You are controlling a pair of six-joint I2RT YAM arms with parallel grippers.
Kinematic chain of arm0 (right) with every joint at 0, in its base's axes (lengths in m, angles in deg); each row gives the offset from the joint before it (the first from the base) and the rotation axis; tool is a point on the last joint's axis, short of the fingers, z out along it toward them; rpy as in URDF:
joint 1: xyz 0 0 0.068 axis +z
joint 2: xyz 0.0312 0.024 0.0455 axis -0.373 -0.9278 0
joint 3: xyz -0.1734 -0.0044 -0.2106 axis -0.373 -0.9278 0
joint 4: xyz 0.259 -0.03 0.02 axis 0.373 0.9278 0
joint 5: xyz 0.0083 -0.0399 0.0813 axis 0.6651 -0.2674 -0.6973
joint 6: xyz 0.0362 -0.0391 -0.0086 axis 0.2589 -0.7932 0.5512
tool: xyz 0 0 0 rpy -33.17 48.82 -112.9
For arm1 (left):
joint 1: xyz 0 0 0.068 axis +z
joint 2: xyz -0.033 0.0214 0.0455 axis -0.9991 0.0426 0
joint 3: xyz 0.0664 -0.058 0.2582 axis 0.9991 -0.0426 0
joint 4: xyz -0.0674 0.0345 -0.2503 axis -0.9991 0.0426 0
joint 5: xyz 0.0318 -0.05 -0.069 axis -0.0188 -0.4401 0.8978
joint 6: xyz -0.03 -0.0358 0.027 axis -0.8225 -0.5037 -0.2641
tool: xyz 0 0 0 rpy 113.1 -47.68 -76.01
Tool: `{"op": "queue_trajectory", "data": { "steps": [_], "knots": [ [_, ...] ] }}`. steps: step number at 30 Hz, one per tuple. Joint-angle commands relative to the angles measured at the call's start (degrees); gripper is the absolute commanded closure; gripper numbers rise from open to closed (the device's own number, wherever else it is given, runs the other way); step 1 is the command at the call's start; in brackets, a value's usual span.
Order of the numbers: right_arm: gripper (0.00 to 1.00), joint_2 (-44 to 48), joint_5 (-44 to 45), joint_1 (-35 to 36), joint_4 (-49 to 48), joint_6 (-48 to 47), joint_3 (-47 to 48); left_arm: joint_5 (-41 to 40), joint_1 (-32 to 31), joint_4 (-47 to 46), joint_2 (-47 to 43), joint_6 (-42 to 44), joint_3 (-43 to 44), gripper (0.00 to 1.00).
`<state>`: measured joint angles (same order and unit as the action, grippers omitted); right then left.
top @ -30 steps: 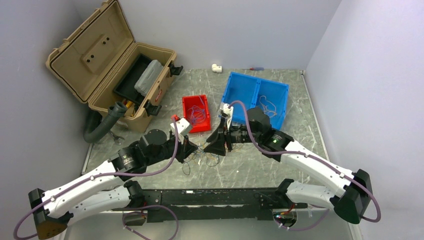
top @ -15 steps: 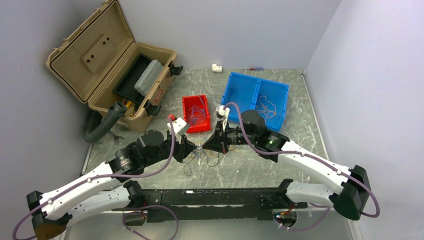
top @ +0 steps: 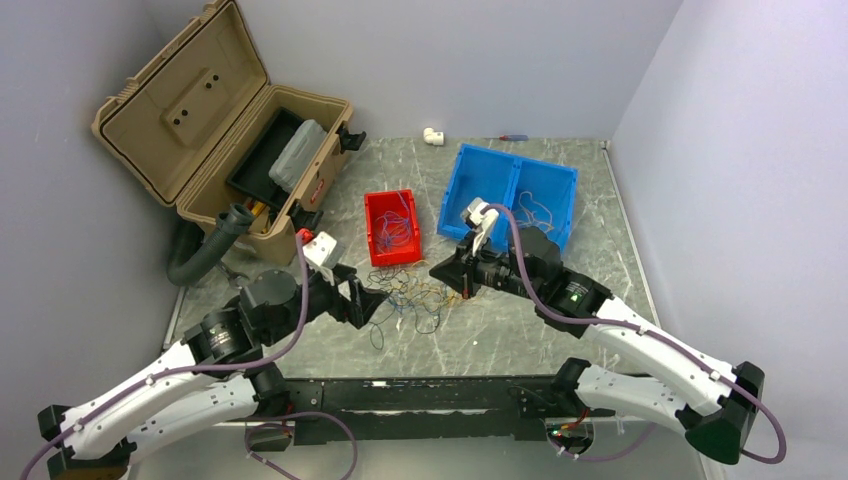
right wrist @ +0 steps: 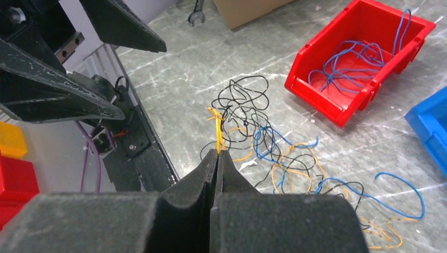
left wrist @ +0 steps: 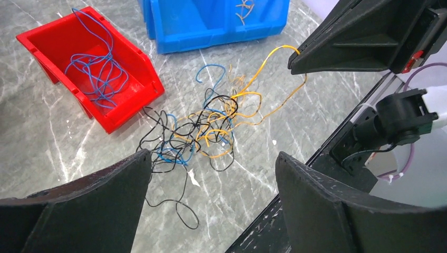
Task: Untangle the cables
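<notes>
A tangle of thin cables (top: 410, 295) in black, blue and yellow-orange lies on the marble table between the two arms. My right gripper (right wrist: 217, 152) is shut on a yellow-orange cable (right wrist: 218, 134) that runs in a slack arch from the tangle (right wrist: 263, 137) to its tip. The left wrist view shows that strand (left wrist: 258, 74) arching up to the right gripper (left wrist: 295, 63). My left gripper (left wrist: 212, 158) is open just short of the tangle (left wrist: 211, 132), with nothing between its fingers. In the top view the left gripper (top: 372, 303) is at the pile's left edge and the right gripper (top: 437, 270) at its upper right.
A red bin (top: 392, 205) holding blue wires stands behind the tangle. To its right, a blue two-part bin (top: 470, 160) holds pale wires. An open tan toolbox (top: 200, 100) and a black hose (top: 205, 255) fill the far left. A white fitting (top: 432, 135) lies at the back.
My left gripper has opened and drawn back to the left. My right gripper has shut on the yellow-orange cable and pulled up and to the right, drawing that strand out of the pile.
</notes>
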<state>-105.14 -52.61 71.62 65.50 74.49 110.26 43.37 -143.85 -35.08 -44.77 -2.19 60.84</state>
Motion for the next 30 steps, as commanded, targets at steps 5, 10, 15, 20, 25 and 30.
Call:
{"op": "queue_trajectory", "data": {
  "steps": [5,10,15,20,25,30],
  "knots": [
    [1.00,0.39,-1.47,0.21,5.15,-2.59,4.28,2.01,0.31,2.56,1.97,6.53,2.85,0.11],
    [1.00,1.18,-3.14,0.18,6.23,-3.12,5.59,1.72,0.31,1.69,5.37,11.22,3.59,0.33],
    [1.00,1.08,-4.51,0.23,6.74,-3.46,6.50,2.58,0.30,-2.11,10.92,14.10,4.50,0.33],
    [1.00,1.04,-6.07,0.21,6.50,-3.54,6.92,2.32,0.30,-4.13,16.23,15.67,6.28,0.40],
    [1.00,1.24,-6.89,0.21,6.37,-3.73,7.09,1.75,0.31,-5.66,19.58,16.31,6.74,0.43],
    [1.00,1.11,-6.86,0.26,6.30,-3.61,6.97,1.73,0.30,-7.95,21.91,16.14,6.90,0.51]
  ]
}}
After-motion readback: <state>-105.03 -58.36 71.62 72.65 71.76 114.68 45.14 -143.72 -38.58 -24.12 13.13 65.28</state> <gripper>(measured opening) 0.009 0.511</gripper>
